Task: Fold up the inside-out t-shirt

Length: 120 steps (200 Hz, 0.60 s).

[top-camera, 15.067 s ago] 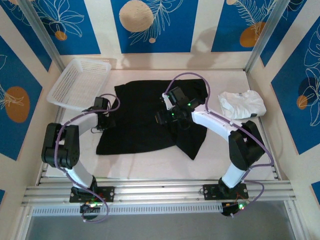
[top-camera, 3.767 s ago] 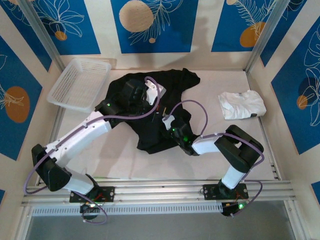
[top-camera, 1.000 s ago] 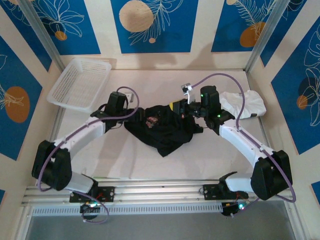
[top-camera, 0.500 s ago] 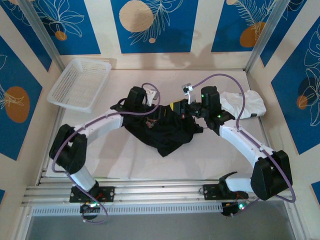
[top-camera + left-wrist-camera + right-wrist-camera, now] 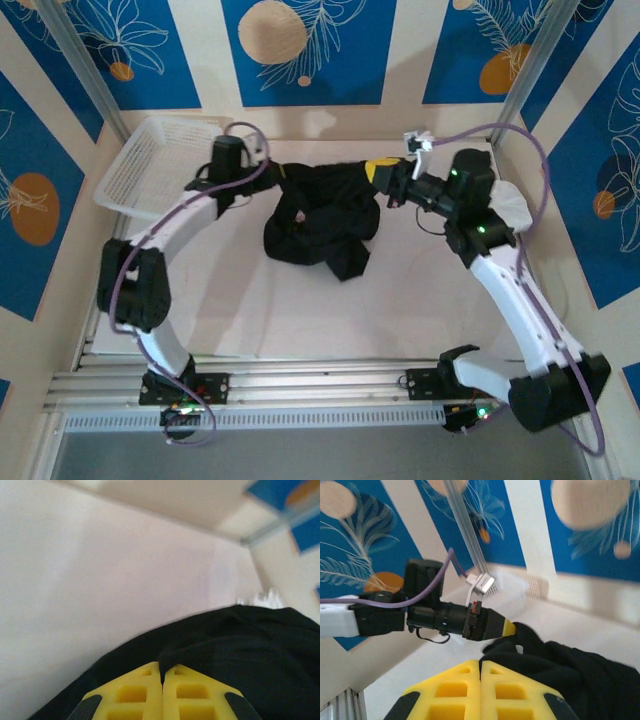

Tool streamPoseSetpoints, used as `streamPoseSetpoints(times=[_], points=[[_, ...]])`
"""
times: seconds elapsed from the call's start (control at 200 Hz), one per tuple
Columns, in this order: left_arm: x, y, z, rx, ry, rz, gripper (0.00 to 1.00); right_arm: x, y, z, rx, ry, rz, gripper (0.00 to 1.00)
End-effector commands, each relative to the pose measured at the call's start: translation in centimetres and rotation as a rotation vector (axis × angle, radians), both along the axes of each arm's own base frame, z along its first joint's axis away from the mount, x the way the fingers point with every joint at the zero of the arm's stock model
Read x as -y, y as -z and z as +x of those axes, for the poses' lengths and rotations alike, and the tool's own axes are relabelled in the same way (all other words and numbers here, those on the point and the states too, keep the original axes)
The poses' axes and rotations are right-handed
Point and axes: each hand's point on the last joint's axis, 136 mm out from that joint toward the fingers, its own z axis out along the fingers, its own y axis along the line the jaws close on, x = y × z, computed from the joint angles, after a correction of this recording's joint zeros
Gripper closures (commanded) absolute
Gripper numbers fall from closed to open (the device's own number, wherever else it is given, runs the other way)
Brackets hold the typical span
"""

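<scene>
With the left tool [image 5: 277,172] and right tool [image 5: 383,172] each clamped on the shirt [image 5: 320,225], which hangs bunched between them over the counter [image 5: 420,290], this looks like the spreading step; next, draw apart and lay it flat.
</scene>
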Motion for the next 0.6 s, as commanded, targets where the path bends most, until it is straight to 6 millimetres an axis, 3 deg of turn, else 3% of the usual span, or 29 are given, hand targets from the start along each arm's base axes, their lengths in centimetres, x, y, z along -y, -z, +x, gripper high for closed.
streamPoseSetpoints(times=[0.0,0.18,0.28,0.43,0.595], points=[[-2.6,-4.5,-1.2,0.088,-0.084,-0.091,1.00,0.5,-0.5,-2.2,0.070,-0.009,0.001,1.00],[-3.1,0.3,-3.5,0.038,-0.060,-0.041,1.00,2.0,11.0,-0.4,-0.163,0.120,-0.065,1.00],[-3.1,2.8,-4.4,0.001,-0.020,0.008,1.00,2.5,15.6,-0.1,-0.272,0.159,-0.093,1.00],[-3.9,6.3,-5.4,-0.056,-0.010,0.103,1.00,2.3,20.7,-1.3,-0.394,0.151,-0.133,1.00],[-4.8,9.3,-6.1,-0.119,-0.014,0.190,1.00,1.4,24.2,-3.0,-0.498,0.112,-0.141,1.00]])
